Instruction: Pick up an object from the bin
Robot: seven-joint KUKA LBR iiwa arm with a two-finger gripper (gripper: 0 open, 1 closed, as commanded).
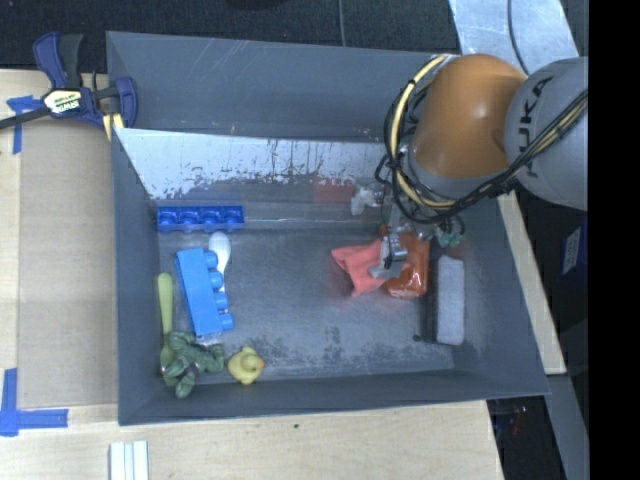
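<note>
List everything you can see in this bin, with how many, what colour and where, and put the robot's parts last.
bin: one, grey, holds everything below
flat studded brick: one, blue, back left
chunky brick: one, blue, left side
rounded piece: one, white, at the chunky brick's far end
stick: one, yellow-green, left of the chunky brick
lumpy toy: one, dark green, front left corner
small toy: one, yellow, right of the lumpy toy
crumpled piece: one, pink-red, right of middle
chunk: one, orange-brown, right of the crumpled piece
block: one, grey, by the right wall
arm: one, grey with an orange cover, from the right
gripper: one, dark, above where the crumpled piece and the chunk meet
</note>
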